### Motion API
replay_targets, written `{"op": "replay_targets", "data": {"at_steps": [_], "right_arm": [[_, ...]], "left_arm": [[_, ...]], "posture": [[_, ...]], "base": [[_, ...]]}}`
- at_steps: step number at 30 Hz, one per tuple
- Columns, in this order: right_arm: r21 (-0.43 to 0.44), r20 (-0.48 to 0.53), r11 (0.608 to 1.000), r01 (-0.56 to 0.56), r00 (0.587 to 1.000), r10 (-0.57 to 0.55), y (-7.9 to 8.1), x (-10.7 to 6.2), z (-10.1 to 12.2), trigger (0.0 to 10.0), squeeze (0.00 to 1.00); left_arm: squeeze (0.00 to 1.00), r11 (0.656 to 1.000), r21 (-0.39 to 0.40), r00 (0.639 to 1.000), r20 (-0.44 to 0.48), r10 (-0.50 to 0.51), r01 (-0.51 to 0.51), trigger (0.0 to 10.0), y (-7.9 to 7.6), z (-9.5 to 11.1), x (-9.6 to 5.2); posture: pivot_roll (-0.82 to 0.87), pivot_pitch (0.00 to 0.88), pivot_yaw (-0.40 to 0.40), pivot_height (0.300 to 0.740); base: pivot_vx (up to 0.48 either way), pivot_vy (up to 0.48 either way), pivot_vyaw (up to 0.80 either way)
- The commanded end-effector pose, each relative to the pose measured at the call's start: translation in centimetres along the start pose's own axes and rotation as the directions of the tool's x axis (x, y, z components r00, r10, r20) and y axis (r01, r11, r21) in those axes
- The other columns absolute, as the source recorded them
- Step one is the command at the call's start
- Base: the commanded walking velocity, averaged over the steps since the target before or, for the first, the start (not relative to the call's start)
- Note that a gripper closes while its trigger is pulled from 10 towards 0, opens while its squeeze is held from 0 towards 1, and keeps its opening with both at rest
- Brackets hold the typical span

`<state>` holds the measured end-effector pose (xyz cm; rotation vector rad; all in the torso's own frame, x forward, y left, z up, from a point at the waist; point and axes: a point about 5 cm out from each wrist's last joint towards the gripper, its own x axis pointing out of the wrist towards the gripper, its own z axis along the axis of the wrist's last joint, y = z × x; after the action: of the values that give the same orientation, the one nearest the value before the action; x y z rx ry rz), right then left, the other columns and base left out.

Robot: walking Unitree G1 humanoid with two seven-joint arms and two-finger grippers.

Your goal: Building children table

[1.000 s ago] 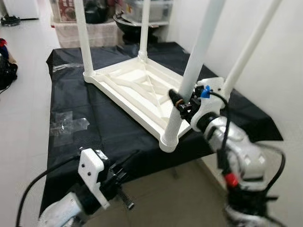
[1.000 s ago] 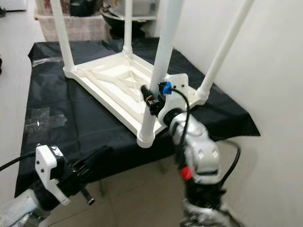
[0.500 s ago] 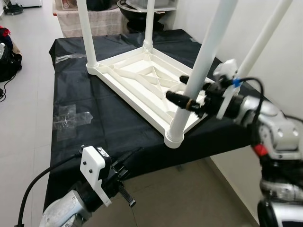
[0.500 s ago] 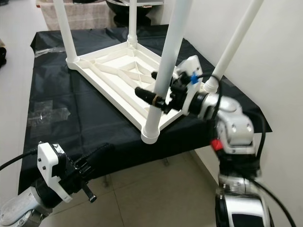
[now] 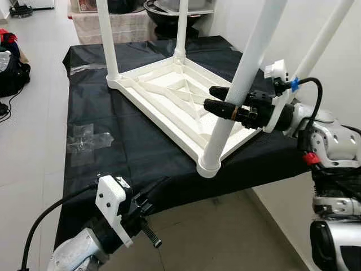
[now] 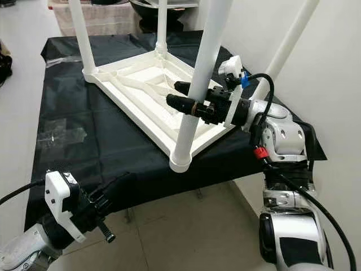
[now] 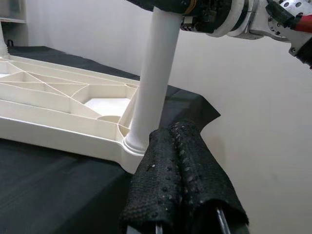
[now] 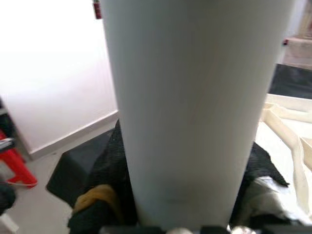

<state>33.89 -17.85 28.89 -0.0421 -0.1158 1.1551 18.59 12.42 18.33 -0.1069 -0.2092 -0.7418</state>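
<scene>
A white plastic children's table (image 5: 169,96) lies upside down on a black cloth, its legs pointing up. My right gripper (image 5: 208,97) reaches in from the right and is shut on the near leg (image 5: 248,56), one black finger on each side, a short way above the corner socket (image 5: 207,165). In the right wrist view that leg (image 8: 195,97) sits tight between the fingers. My left gripper (image 5: 149,195) hangs low at the front edge of the cloth, shut on nothing; its wrist view looks past the closed fingers (image 7: 180,180) at the same leg (image 7: 156,73).
The black cloth (image 5: 113,164) covers a low surface. Strips of clear tape are stuck on its left part. A white wall stands close on the right. Shelves with a dark bowl (image 5: 163,11) are behind, and a dark bag (image 5: 11,68) sits on the floor at the left.
My right arm has swung out to the right, so the gripper now comes at the near leg from the side, still around it. The camera has shifted. The left arm has hardly moved.
</scene>
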Motion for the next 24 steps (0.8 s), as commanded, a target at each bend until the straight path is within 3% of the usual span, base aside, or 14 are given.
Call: {"op": "replay_targets", "data": {"at_steps": [1, 6, 7, 8, 9, 10, 11, 12, 15, 17, 21, 22, 23, 24], "right_arm": [[0.036, 0.019, 0.999, -0.04, 0.999, 0.039, 0.3, -0.5, -0.2, 0.0, 0.0], [0.031, 0.001, 0.997, 0.076, 0.997, -0.076, 0.6, -1.2, -1.0, 0.0, 0.0], [-0.014, -0.092, 0.928, 0.373, 0.923, -0.373, 1.1, 0.0, -3.3, 0.0, 0.0], [-0.06, -0.12, 0.852, 0.52, 0.843, -0.524, 1.4, 0.6, -4.3, 0.0, 0.0], [-0.06, -0.12, 0.852, 0.52, 0.843, -0.524, 1.4, 0.6, -4.3, 0.0, 0.0], [-0.131, -0.126, 0.747, 0.652, 0.736, -0.665, 1.4, 0.8, -5.0, 0.0, 0.0], [-0.097, -0.162, 0.676, 0.731, 0.659, -0.735, 3.7, 2.4, -7.0, 0.0, 0.0], [-0.097, -0.162, 0.676, 0.731, 0.659, -0.735, 3.7, 2.4, -7.0, 0.0, 0.0], [0.0, -0.226, 0.627, 0.779, 0.611, -0.759, 6.6, 4.0, -8.8, 0.0, 0.0], [0.029, -0.237, 0.634, 0.772, 0.622, -0.747, 7.0, 4.6, -9.0, 0.0, 0.0], [0.03, -0.222, 0.638, 0.769, 0.628, -0.746, 5.8, 4.8, -7.9, 0.0, 0.0], [0.028, -0.214, 0.634, 0.773, 0.624, -0.751, 5.5, 4.8, -7.4, 2.5, 0.0], [0.028, -0.214, 0.634, 0.773, 0.624, -0.751, 5.5, 4.8, -7.4, 2.5, 0.0], [0.03, -0.203, 0.637, 0.77, 0.629, -0.751, 5.4, 4.9, -6.9, 10.0, 0.0]], "left_arm": [[0.0, 1.0, 0.0, 1.0, -0.021, -0.003, 0.003, 10.0, -0.1, -0.3, 0.0], [0.0, 1.0, 0.002, 1.0, -0.019, -0.005, 0.005, 10.0, 0.0, -0.3, 0.0], [0.0, 1.0, 0.007, 1.0, -0.019, -0.008, 0.008, 10.0, 0.1, -0.3, 0.0], [0.0, 1.0, 0.01, 1.0, -0.02, -0.01, 0.01, 10.0, 0.1, -0.3, 0.0], [0.0, 1.0, 0.01, 1.0, -0.02, -0.01, 0.01, 10.0, 0.1, -0.3, 0.0], [0.0, 1.0, 0.011, 1.0, -0.021, -0.01, 0.01, 10.0, 0.2, -0.3, 0.0], [0.0, 1.0, 0.011, 1.0, -0.019, -0.01, 0.01, 10.0, 0.3, -0.3, 0.1], [0.0, 1.0, 0.011, 1.0, -0.019, -0.01, 0.01, 10.0, 0.3, -0.3, 0.1], [0.0, 1.0, 0.009, 1.0, -0.014, -0.011, 0.011, 10.0, 0.3, -0.3, 0.3], [0.0, 1.0, 0.005, 1.0, -0.012, -0.013, 0.013, 10.0, 0.2, -0.4, 0.4], [0.0, 1.0, -0.001, 1.0, -0.007, -0.02, 0.02, 10.0, 0.0, -0.6, 0.6], [0.0, 1.0, -0.001, 1.0, -0.006, -0.019, 0.019, 10.0, 0.0, -0.6, 0.6], [0.0, 1.0, -0.001, 1.0, -0.006, -0.019, 0.019, 10.0, 0.0, -0.6, 0.6], [0.0, 1.0, -0.002, 1.0, -0.005, -0.018, 0.018, 10.0, 0.1, -0.6, 0.7]], "posture": [[-0.04, 0.116, -0.106, 0.74], [-0.05, 0.105, -0.114, 0.74], [-0.04, 0.098, -0.119, 0.74], [-0.04, 0.098, -0.119, 0.74], [-0.04, 0.098, -0.119, 0.74], [-0.05, 0.097, -0.118, 0.74], [-0.05, 0.096, -0.116, 0.74], [-0.05, 0.096, -0.116, 0.74], [-0.06, 0.09, -0.104, 0.74], [-0.06, 0.085, -0.111, 0.74], [-0.07, 0.083, -0.114, 0.74], [-0.07, 0.084, -0.113, 0.74], [-0.07, 0.084, -0.113, 0.74], [-0.07, 0.086, -0.115, 0.74]], "base": [[0.0, 0.0, 0.0], [0.0, 0.0, 0.0], [0.0, 0.0, 0.0], [0.0, 0.0, 0.0], [0.0, 0.0, 0.0], [0.0, 0.0, 0.0], [0.0, 0.0, 0.0], [0.0, 0.0, 0.0], [0.0, 0.0, 0.0], [0.0, 0.0, 0.0], [0.0, 0.0, 0.0], [0.0, 0.0, 0.0], [0.0, 0.0, 0.0], [0.0, 0.0, 0.0]]}}
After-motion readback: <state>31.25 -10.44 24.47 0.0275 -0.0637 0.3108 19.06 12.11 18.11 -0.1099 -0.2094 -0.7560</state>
